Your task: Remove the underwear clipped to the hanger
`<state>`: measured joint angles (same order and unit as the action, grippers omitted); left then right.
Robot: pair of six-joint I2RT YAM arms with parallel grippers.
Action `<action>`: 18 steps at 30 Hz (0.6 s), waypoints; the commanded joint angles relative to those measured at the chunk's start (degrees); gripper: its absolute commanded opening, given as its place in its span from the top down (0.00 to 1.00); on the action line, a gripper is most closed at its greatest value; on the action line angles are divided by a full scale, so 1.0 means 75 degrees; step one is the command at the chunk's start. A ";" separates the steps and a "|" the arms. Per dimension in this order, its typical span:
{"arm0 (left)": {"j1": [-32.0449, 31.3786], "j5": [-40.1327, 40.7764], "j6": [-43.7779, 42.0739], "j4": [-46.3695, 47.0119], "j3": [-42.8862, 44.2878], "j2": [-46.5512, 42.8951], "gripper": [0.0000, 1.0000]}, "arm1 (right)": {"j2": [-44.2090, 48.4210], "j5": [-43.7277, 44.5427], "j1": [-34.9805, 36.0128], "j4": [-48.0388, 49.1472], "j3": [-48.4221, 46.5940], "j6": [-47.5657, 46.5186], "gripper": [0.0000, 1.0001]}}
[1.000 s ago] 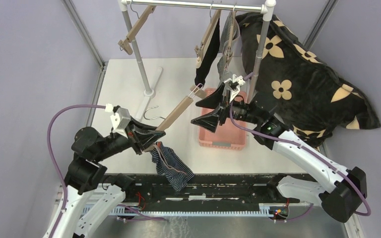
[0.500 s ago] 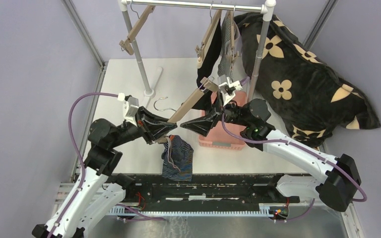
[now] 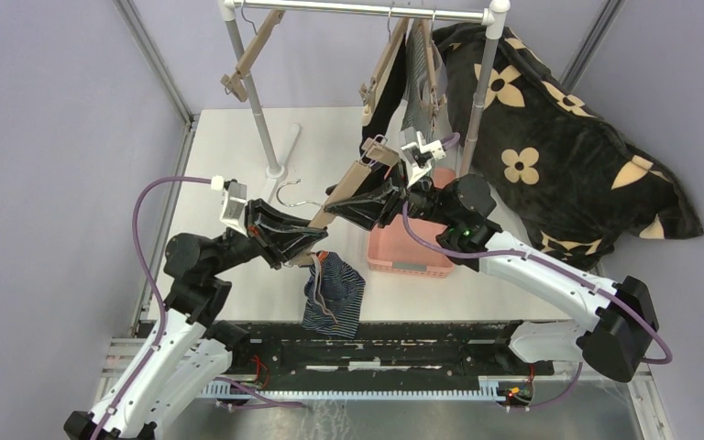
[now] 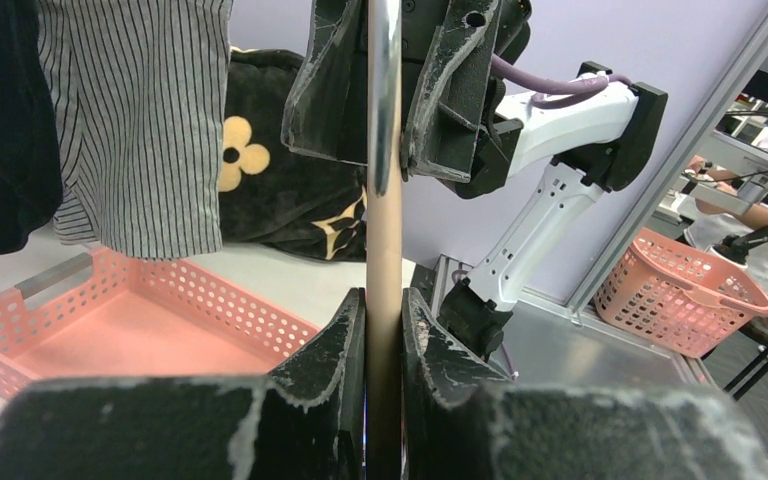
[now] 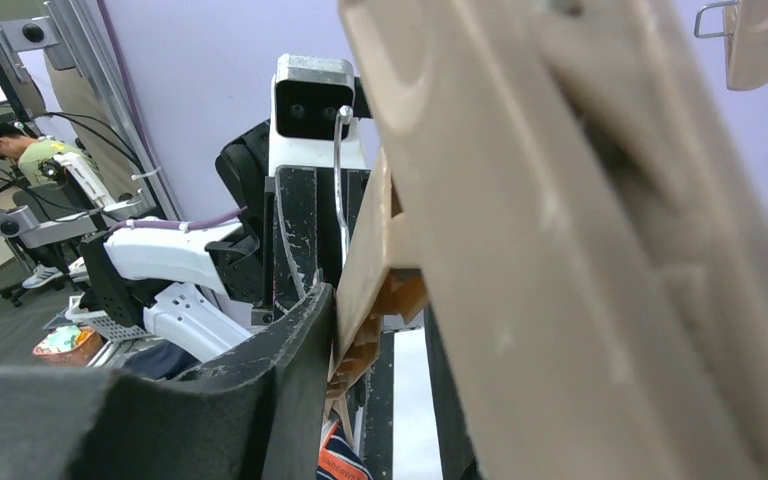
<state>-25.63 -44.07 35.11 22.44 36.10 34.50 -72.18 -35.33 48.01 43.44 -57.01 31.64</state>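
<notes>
While both arms meet over the table (image 3: 229, 147), the biggest item is the black flower-print cushion (image 3: 559, 137), slumped far right against the rack (image 3: 357, 9). 2 pairs hang from hangers on the rail: grey-and-white striped underwear (image 3: 413, 92) and, just left of it, black underwear (image 3: 380, 108). The pink basket (image 3: 422, 258) sits on the table below them, partly behind the right arm. The wooden hanger (image 3: 337, 200) is off the rail and tilted, low end toward the left arm, high end toward the rack. The left gripper (image 3: 304, 246) is clamped on the low end; its wrist view shows both fingers (image 4: 345, 345) pressed flat to the bar. The right gripper (image 3: 359, 202) is closing on the same hanger further up, fingers (image 4: 335, 90) not yet snug on either side. The navy striped underwear (image 3: 333, 293) hangs from the hanger's low clip, just under the left gripper, over the near table edge. A metal clip (image 3: 378, 147) sits at the high end, just beside the black pair.
</notes>
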 commanded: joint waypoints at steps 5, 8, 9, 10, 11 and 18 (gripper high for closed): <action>-0.0003 -0.0009 0.0420 0.0756 -0.0020 -0.0151 0.97 | 0.0150 0.0201 0.0062 0.0185 -0.0480 -0.0280 0.55; -0.0002 -0.0020 0.0521 0.0949 -0.0090 -0.0067 0.97 | 0.0036 0.0178 0.0068 0.0372 -0.0508 -0.0175 0.55; -0.0005 -0.0025 0.0583 0.1091 -0.0120 -0.0012 0.97 | -0.0007 0.0176 0.0068 0.0453 -0.0516 -0.0140 0.56; -0.0005 -0.0038 0.0652 0.1229 -0.0173 0.0021 0.97 | -0.0042 0.0195 0.0068 0.0520 -0.0520 -0.0104 0.57; -0.0003 -0.0060 0.0722 0.1365 -0.0221 0.0073 0.97 | -0.0068 0.0202 0.0073 0.0555 -0.0547 -0.0086 0.62; -0.0002 -0.0088 0.0920 0.1747 -0.0358 0.0160 0.97 | -0.0219 0.0220 0.0108 0.0649 -0.0751 -0.0058 0.94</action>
<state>-25.54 -43.79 39.00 30.26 33.34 35.81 -73.56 -34.74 48.53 43.92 -59.35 31.75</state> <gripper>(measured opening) 0.209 0.250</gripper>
